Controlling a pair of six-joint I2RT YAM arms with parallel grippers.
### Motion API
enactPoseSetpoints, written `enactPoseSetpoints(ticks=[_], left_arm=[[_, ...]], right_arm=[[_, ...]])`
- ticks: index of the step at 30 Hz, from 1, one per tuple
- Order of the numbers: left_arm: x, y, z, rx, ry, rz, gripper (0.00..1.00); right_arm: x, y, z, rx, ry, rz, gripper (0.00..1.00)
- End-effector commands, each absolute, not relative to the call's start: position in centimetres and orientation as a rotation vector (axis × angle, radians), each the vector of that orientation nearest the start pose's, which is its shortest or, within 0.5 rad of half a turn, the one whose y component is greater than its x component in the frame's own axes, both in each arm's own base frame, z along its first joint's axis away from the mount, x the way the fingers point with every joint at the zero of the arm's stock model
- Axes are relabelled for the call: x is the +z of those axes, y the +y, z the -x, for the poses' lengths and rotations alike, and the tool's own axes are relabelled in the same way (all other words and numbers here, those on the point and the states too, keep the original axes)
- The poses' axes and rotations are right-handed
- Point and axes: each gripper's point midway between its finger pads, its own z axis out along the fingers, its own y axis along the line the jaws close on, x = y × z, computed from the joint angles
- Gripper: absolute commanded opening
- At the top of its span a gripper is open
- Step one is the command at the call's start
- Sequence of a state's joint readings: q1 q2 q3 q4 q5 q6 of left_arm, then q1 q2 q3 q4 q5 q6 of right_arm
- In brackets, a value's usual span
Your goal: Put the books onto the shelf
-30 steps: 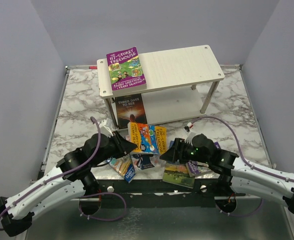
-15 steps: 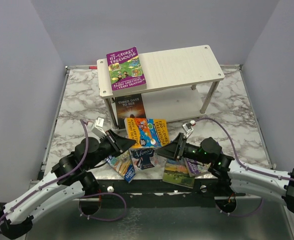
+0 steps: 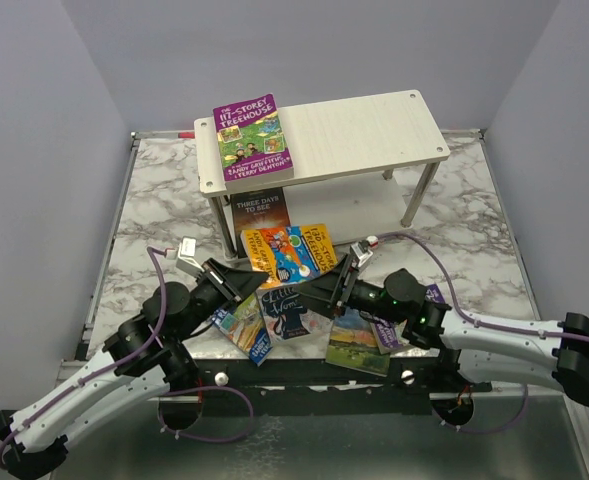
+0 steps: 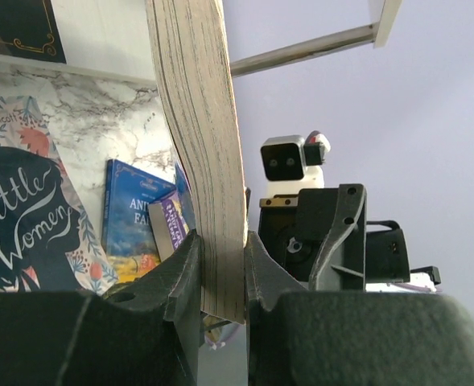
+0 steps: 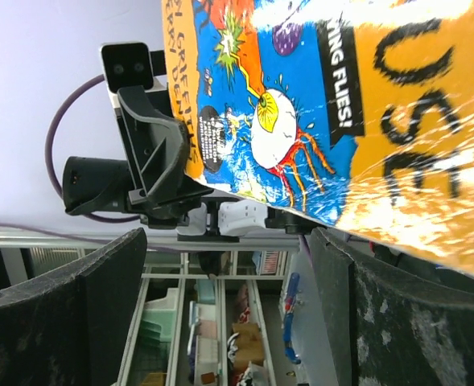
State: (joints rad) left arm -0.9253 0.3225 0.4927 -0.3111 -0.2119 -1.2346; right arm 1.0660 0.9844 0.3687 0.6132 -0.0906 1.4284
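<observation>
One big marble counter [image 3: 164,190], with the two-tier shelf [image 3: 364,130] at the back. The purple Treehouse book [image 3: 252,137] lies flat on top and a dark book [image 3: 261,210] sits on the lower tier. The orange Treehouse book [image 3: 289,252] is up off the counter in front of the shelf, my left claw [image 4: 223,257] pinching its edge. My right claw [image 3: 326,288] is spread wide just beside it. Little Women [image 3: 287,310] and Animal Farm [image 3: 357,340] lie on the counter underneath.
</observation>
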Motion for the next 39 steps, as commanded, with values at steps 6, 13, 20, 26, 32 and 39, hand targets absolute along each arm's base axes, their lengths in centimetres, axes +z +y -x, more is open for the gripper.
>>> enactPoseSetpoints(ticks=[6, 13, 20, 26, 32, 39], left_arm=[[29.5, -19.5, -16.2, -1.485, 1.648, 0.55, 0.0], [29.6, -19.8, -16.2, -1.513, 1.635, 0.563, 0.0], [29.8, -19.7, -16.1, -1.53, 1.624, 0.564, 0.0], [29.8, -19.9, -16.0, -1.551, 1.624, 0.568, 0.0], [29.7, -20.2, -15.9, -1.57, 1.625, 0.567, 0.0], [29.2, -20.6, -15.7, -1.596, 1.637, 0.57, 0.0]], right_arm=[[25.4, 36.6, -13.0, 1.937, 1.915, -0.423, 0.86], [26.2, 37.5, -15.2, 1.809, 1.847, -0.595, 0.86], [25.4, 37.2, -17.6, 1.647, 1.822, -0.743, 0.83], [24.6, 37.4, -18.7, 1.551, 1.834, -0.788, 0.75], [23.7, 36.9, -19.6, 1.489, 1.814, -0.833, 0.66], [24.0, 35.8, -20.9, 1.394, 1.757, -0.869, 0.55]])
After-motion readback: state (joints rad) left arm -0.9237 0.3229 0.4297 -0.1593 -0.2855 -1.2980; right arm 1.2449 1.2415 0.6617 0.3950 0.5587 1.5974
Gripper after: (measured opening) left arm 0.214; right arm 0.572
